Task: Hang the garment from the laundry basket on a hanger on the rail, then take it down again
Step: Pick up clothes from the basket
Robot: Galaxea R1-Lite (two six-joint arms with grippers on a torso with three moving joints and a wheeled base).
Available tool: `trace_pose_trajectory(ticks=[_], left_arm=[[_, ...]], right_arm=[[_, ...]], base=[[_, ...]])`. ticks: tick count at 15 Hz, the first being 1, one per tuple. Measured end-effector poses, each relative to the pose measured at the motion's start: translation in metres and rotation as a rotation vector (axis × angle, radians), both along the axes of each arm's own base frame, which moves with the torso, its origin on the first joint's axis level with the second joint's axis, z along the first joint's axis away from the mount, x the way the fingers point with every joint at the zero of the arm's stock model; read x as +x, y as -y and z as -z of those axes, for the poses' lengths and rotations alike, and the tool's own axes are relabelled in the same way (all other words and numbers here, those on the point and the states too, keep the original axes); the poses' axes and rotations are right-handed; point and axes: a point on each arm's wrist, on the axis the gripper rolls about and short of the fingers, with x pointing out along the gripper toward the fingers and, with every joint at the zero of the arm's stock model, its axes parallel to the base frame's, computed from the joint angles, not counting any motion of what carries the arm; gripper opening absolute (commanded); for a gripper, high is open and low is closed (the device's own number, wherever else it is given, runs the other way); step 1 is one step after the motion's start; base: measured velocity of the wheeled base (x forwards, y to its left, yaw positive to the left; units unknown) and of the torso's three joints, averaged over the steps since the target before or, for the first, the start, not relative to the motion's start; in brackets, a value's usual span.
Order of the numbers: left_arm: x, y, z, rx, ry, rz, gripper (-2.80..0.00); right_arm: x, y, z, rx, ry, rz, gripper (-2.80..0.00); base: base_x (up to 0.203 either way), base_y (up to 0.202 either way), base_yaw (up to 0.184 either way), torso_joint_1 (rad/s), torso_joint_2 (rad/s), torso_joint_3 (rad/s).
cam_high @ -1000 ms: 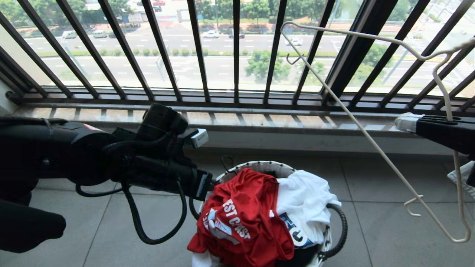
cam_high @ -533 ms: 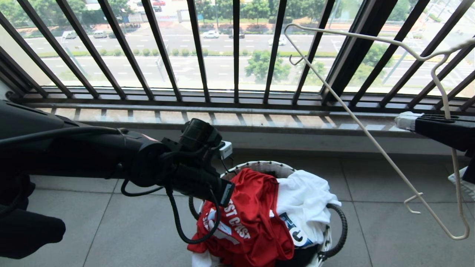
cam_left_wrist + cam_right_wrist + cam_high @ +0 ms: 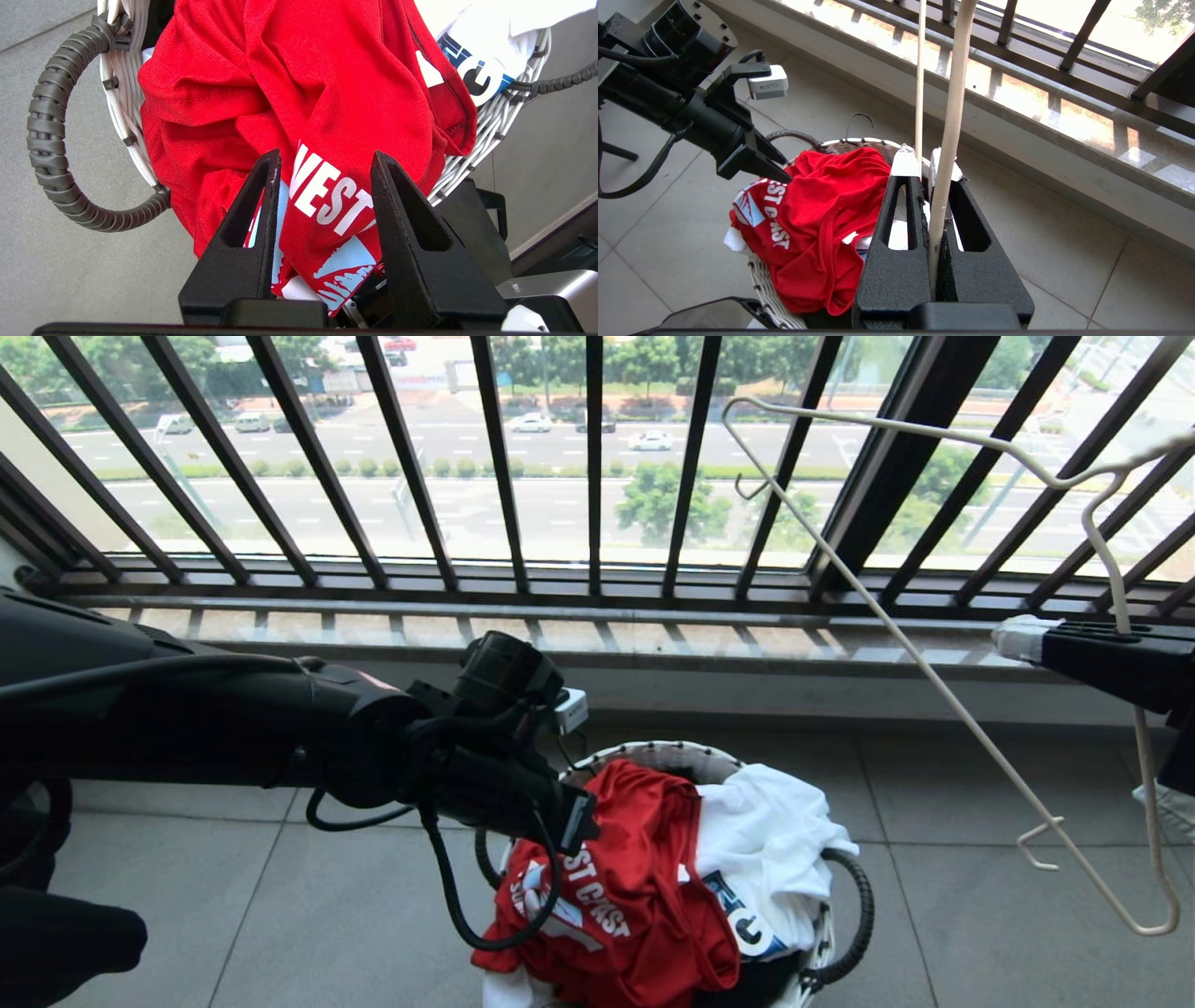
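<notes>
Step in hand: you are picking the garment (image 3: 299, 93) out of the laundry basket (image 3: 653, 751). Your left gripper (image 3: 324, 161) stands partly open above the red cloth, gripping nothing. Next, lower it and pinch a fold. The shirt lies crumpled, draped over the basket's near rim. Your right gripper (image 3: 927, 163) is clamped on the hanger (image 3: 952, 93).

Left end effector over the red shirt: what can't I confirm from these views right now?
- Contact: left end effector is open over the garment; the wrist view doesn't show whether the fingertips touch the cloth.
- Head view: the arm hides the fingers.
- Laundry basket: its inside is covered by the clothes.
- Hanger, held in the shut right end effector: its hook is cut off by the head view's right edge.
</notes>
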Motion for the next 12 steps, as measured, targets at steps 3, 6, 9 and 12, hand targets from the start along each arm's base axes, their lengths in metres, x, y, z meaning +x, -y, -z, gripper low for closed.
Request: trace_pose_trajectory(ticks=[3, 6, 9, 12], left_arm=[[0.001, 0.002, 0.0, 0.001, 0.002, -0.001, 0.0], [0.003, 0.005, 0.011, 0.036, -0.016, 0.009, 0.0], [0.007, 0.012, 0.029, 0.105, -0.023, -0.008, -2.8], [0.002, 0.016, 0.035, 0.168, -0.016, -0.001, -2.8]], right_arm=[[0.002, -0.001, 0.001, -0.003, -0.007, 0.0, -2.8], [0.003, -0.001, 0.002, -0.005, -0.01, 0.0, -2.8], [0.003, -0.001, 0.002, -0.005, -0.011, 0.0, -2.8], [0.003, -0.001, 0.002, -0.005, -0.011, 0.001, -2.8]], base=[[0.0, 0.0, 0.0, 0.0, 0.0, 0.0], [0.0, 0.0, 0.0, 0.0, 0.0, 0.0], [0.0, 0.0, 0.0, 0.0, 0.0, 0.0], [0.0, 0.0, 0.0, 0.0, 0.0, 0.0]])
